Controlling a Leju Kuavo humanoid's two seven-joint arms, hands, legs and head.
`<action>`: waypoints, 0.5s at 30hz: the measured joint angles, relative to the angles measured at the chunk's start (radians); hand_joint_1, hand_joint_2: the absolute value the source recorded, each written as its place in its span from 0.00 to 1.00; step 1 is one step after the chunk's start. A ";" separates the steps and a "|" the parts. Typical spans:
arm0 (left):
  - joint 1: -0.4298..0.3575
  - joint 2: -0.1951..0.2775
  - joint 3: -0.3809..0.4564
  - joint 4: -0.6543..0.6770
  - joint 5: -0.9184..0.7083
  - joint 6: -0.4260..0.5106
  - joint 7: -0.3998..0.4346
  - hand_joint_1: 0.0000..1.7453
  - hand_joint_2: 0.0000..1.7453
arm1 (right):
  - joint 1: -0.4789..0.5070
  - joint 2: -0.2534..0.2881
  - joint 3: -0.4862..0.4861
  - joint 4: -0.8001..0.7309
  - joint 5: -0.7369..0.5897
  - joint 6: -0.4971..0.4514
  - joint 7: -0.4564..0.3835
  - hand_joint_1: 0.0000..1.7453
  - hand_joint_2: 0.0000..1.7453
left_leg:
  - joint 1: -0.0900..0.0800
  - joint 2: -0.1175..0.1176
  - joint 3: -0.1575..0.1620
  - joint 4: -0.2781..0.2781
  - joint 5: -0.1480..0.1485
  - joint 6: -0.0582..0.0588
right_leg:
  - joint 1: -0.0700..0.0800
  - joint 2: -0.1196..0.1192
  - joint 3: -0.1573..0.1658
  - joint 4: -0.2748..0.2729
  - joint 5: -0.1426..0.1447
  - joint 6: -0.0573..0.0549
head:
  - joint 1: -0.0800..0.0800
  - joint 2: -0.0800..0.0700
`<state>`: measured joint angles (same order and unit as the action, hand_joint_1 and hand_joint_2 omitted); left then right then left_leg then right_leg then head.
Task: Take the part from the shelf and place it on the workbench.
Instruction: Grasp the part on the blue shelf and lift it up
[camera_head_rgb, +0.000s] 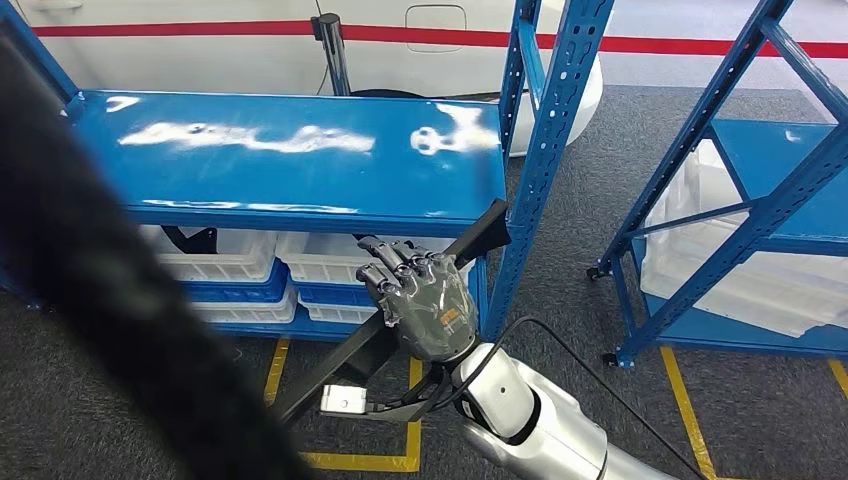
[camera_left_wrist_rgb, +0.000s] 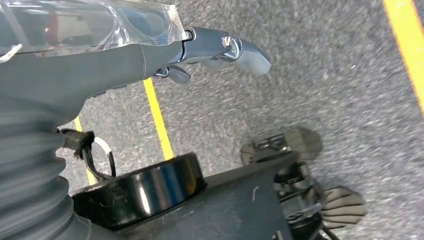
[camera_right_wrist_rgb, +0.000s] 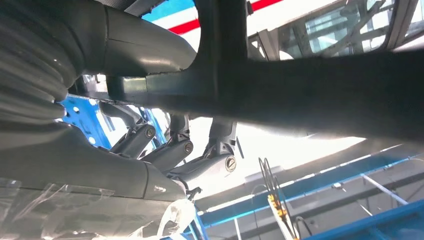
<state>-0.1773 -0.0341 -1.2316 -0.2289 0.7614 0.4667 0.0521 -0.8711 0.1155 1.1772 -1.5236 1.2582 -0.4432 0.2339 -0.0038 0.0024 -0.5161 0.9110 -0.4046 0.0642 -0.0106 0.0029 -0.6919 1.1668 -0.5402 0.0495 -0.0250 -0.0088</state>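
Right hand (camera_head_rgb: 420, 305) is beside a long black part (camera_head_rgb: 400, 320) in the head view, fingers still open and extended; the part runs diagonally from near the edge of the blue shelf (camera_head_rgb: 300, 160) down toward the floor, ending beside a small metal bracket (camera_head_rgb: 343, 401). White bins (camera_head_rgb: 215, 255) sit on the lower shelf level, and a second blue rack (camera_head_rgb: 760, 200) stands well apart to the right. No workbench is visible.

From the left wrist view, the left hand (camera_left_wrist_rgb: 200, 50) hangs over grey carpet (camera_left_wrist_rgb: 325, 75) marked with yellow lines (camera_left_wrist_rgb: 160, 125); its visible fingers curl loosely with nothing in them, though whether they are fully closed I cannot tell.

Seen from the right wrist, the dark fingers (camera_right_wrist_rgb: 175, 150) are still open under the black bar.

My judgement: the part is off the shelf and the right hand has yet to grip it. Next the robot must close the right hand around it, then turn toward the surface, keeping the long bar clear of the rack uprights.
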 joint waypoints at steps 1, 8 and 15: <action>0.001 0.000 0.000 0.000 0.000 0.000 -0.002 0.00 1.00 | 0.002 -0.002 0.000 0.000 -0.006 0.000 -0.001 1.00 1.00 | -0.002 0.000 -0.014 0.001 0.011 0.001 | 0.000 0.000 -0.012 0.062 -0.024 0.001 | 0.000 0.000; 0.003 -0.001 0.000 0.000 -0.010 0.000 0.004 0.00 1.00 | -0.003 -0.007 -0.001 -0.009 -0.012 0.004 0.007 1.00 1.00 | -0.012 0.000 -0.076 0.012 0.067 -0.012 | 0.011 -0.002 0.236 -0.228 0.053 -0.026 | 0.000 0.000; 0.001 0.001 0.000 0.000 -0.026 -0.001 0.015 0.00 1.00 | -0.011 -0.011 -0.003 -0.013 -0.013 0.018 0.021 1.00 1.00 | 0.009 -0.002 -0.160 0.228 -0.099 -0.061 | 0.002 -0.006 0.182 -0.256 0.116 -0.057 | -0.002 0.000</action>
<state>-0.1762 -0.0336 -1.2318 -0.2290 0.7356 0.4653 0.0674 -0.8820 0.1047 1.1746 -1.5363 1.2448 -0.4249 0.2547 0.0051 0.0007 -0.6765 1.1389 -0.5034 0.0031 -0.0081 -0.0032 -0.5103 0.9108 -0.4246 -0.0074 -0.0275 -0.0088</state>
